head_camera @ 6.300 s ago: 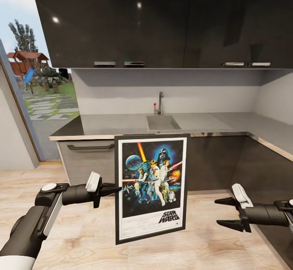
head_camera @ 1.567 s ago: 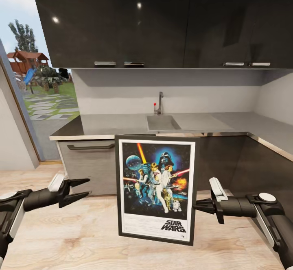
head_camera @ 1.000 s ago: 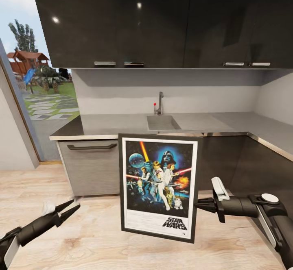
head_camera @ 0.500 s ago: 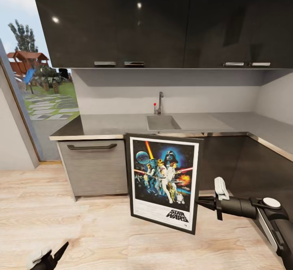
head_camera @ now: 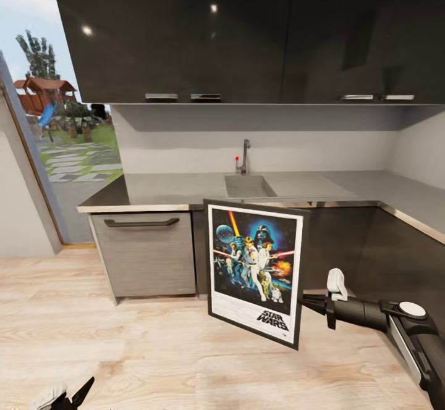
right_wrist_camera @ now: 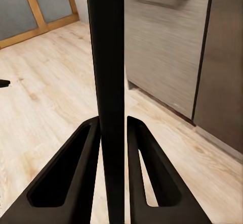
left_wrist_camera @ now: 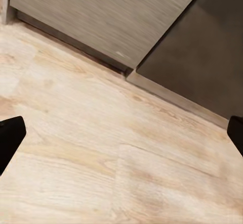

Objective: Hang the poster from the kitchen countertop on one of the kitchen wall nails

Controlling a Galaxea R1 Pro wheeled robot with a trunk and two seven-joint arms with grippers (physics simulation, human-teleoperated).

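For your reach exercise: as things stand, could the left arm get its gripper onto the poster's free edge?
Probably yes, with a long move. The left gripper hangs open low near the floor, far from the poster, with nothing between them; the right gripper already clamps the opposite edge.

The only readable text is the "STAR WARS" logo at the bottom of the poster [head_camera: 255,270].

The grey countertop [head_camera: 185,188] runs across the middle of the frame and turns a corner at the right, with a pale front edge. A sink [head_camera: 248,186] is sunk into it at centre, a tap [head_camera: 245,155] behind. Light wood floor [head_camera: 154,348] fills the lower frame.
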